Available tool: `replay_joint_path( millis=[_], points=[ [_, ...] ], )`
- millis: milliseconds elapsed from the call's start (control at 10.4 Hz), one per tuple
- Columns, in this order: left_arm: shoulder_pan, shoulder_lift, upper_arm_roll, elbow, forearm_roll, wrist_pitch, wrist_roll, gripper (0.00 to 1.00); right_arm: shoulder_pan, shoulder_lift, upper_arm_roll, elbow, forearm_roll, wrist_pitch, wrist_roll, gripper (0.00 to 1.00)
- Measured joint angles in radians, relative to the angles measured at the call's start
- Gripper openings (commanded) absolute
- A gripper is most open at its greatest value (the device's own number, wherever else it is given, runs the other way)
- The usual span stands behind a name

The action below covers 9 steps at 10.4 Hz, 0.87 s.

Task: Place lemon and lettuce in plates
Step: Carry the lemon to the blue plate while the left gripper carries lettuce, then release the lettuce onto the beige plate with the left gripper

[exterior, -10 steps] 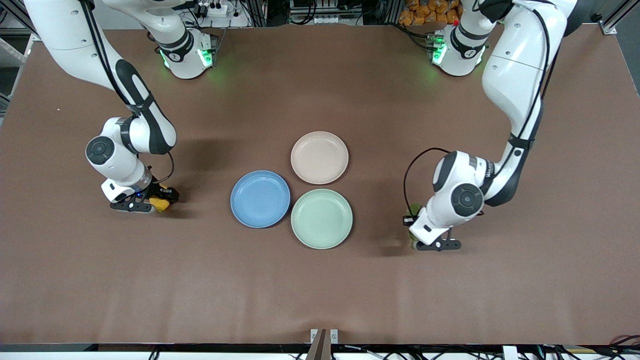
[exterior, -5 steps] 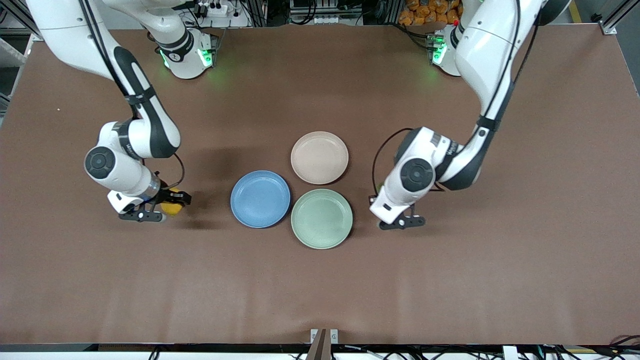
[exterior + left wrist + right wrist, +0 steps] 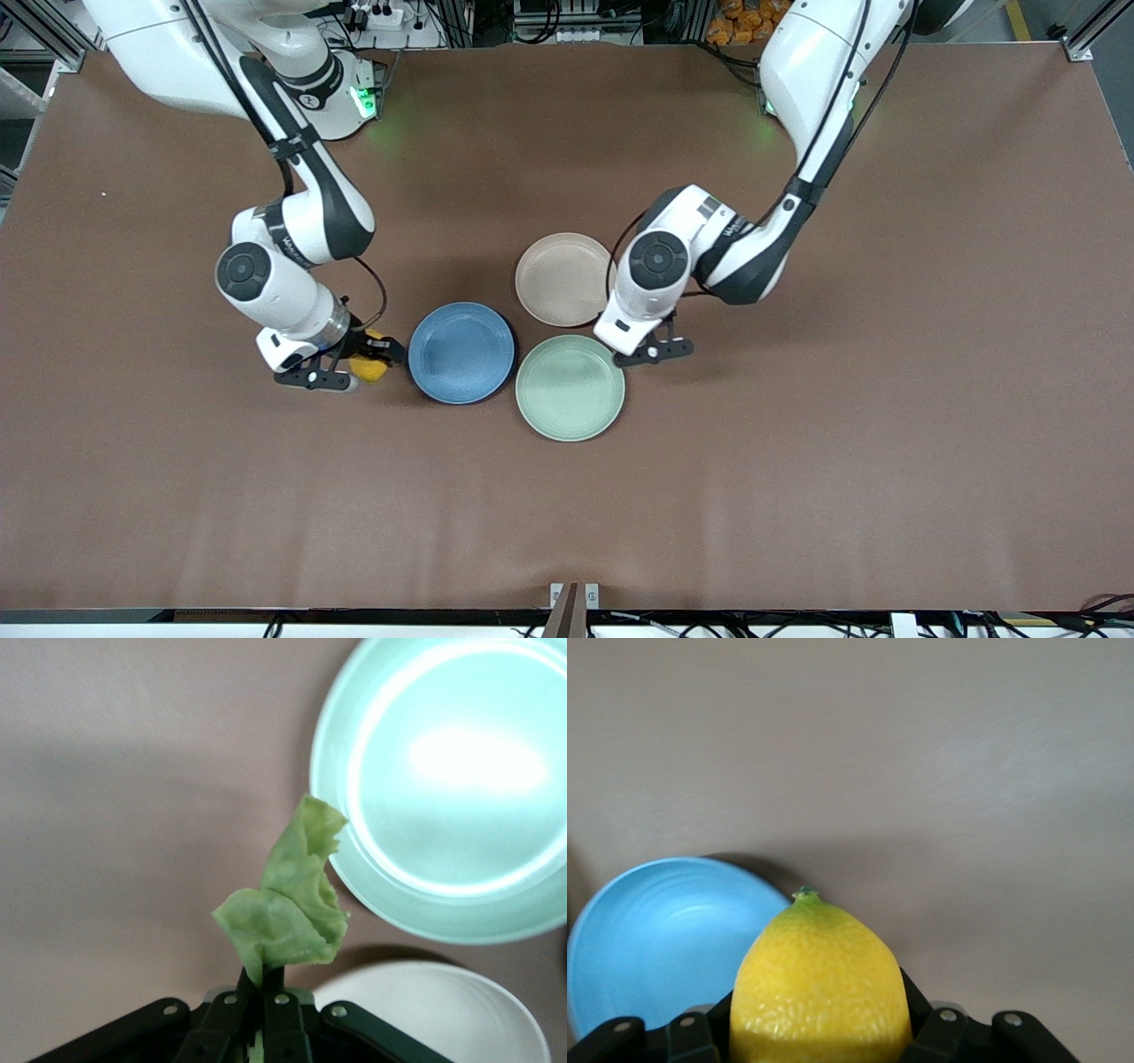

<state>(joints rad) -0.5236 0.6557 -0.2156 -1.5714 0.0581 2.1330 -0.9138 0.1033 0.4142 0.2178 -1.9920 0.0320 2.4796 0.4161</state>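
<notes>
The right pincer (image 3: 359,365) is up in the air over the brown tabletop (image 3: 797,461), just beside the rim of the blue plate (image 3: 462,353), on the side toward the right arm's end. Its two fingers are squeezed tight on the lemon (image 3: 368,367). In the front view only a small yellow bit of the lemon peeks out past the arm. The right wrist view shows much more: the lemon (image 3: 819,988) looks big and yellow, with a little green tip, sitting between the black fingers, and the blue plate (image 3: 647,939) lies on the tabletop under it and a bit to one side.

The left pincer (image 3: 651,347) is up over the spot where the beige-pink plate (image 3: 563,279) and the mint-green plate (image 3: 570,387) come close together, on the side toward the left arm's end. In the front view the lettuce is hidden by the arm, so that view does not show what the pincer has. The left wrist view shows it: the fingers are pinched together on the stem end of the lettuce (image 3: 288,899), a crinkly green leaf that sticks out from them. The leaf's tip seems to reach over the rim of the mint-green plate (image 3: 354,877), though it is hard to be sure. An edge of the beige-pink plate (image 3: 443,1014) shows too.

All three plates are bare. The beige-pink plate is farthest from the front camera, and the mint-green one is nearest.
</notes>
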Motion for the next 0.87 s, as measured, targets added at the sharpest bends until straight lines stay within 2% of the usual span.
replay_joint_path(
  millis=[483, 579, 676, 869],
  points=[
    [-0.159, 0.008, -0.012, -0.010, 0.000, -0.006, -0.159, 0.00, 0.076, 0.034, 0.017, 0.002, 0.000, 0.000, 0.084, 0.00],
    [-0.172, 0.013, -0.012, -0.011, 0.000, -0.007, -0.174, 0.53, 0.098, 0.052, 0.017, 0.009, -0.002, 0.002, 0.098, 0.00],
    [-0.173, 0.018, -0.010, -0.011, 0.000, -0.006, -0.182, 1.00, 0.116, 0.071, 0.018, 0.020, -0.020, 0.004, 0.123, 0.00],
    [-0.170, 0.021, -0.002, -0.012, 0.000, -0.007, -0.186, 1.00, 0.137, 0.110, 0.018, 0.049, -0.114, 0.006, 0.208, 0.00]
  ],
)
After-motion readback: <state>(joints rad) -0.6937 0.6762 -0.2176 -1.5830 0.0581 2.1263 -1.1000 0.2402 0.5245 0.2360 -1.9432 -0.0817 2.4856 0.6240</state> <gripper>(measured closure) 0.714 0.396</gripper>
